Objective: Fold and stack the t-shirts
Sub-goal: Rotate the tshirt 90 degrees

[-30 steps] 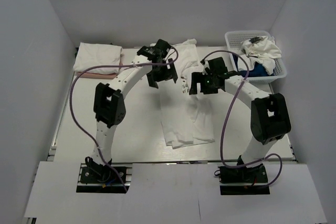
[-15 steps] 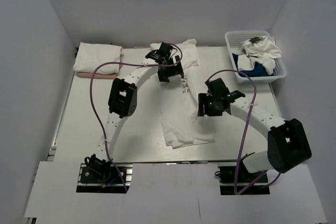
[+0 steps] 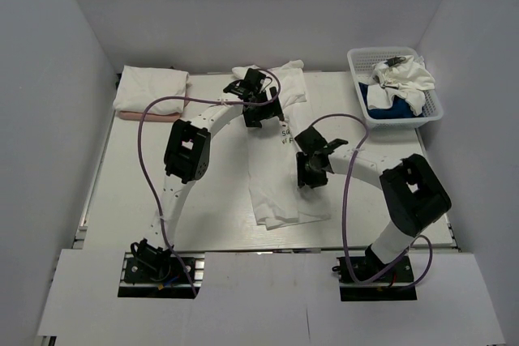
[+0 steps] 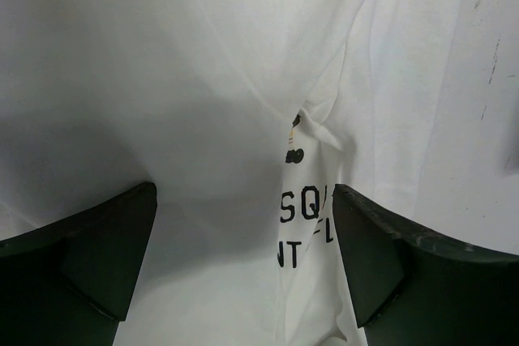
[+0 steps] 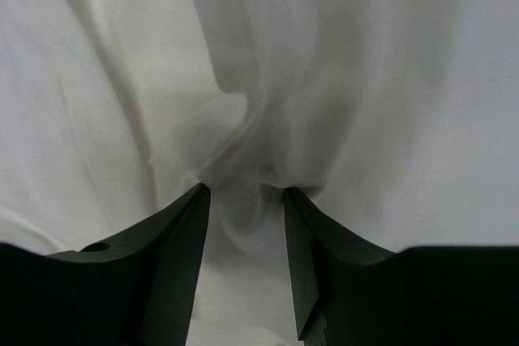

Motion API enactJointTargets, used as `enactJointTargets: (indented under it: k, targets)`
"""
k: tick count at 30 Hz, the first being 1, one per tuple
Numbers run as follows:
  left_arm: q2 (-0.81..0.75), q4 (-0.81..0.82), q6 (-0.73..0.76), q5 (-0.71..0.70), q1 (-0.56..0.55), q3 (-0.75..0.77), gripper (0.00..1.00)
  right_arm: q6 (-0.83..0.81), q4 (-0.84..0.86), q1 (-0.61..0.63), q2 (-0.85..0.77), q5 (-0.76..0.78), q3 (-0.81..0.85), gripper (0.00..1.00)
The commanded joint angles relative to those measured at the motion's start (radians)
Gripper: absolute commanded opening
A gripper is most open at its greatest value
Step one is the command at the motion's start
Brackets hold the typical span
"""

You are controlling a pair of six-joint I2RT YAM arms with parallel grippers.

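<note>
A white t-shirt with dark lettering lies lengthwise in the middle of the table, folded into a long strip. My left gripper hovers over its chest. In the left wrist view the left gripper is wide open with the lettering between its jaws. My right gripper is at the shirt's right edge. In the right wrist view the right gripper is partly open, with a puckered fold of the white cloth between its fingers. A folded white shirt lies on a pale pink one at the back left.
A white basket at the back right holds white clothes and blue clothes. White walls close in the table on the left, back and right. Purple cables loop from both arms.
My right gripper has come down and toward the near left, onto the shirt's right edge. My left gripper has shifted slightly back over the chest.
</note>
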Motion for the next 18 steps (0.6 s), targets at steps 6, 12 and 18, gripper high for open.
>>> enactJointTargets:
  k: [6,12,18]
  targets:
    - [-0.021,-0.078,0.023,0.005,-0.004,-0.083,1.0,0.051,0.032,0.016,0.018,0.036,0.122,0.51]
    - [-0.03,-0.078,0.023,-0.004,-0.004,-0.092,1.0,0.079,0.012,0.015,0.056,0.124,0.168,0.48]
    - [-0.03,-0.078,0.023,-0.004,-0.004,-0.092,1.0,0.122,-0.09,0.015,0.166,0.234,0.261,0.31]
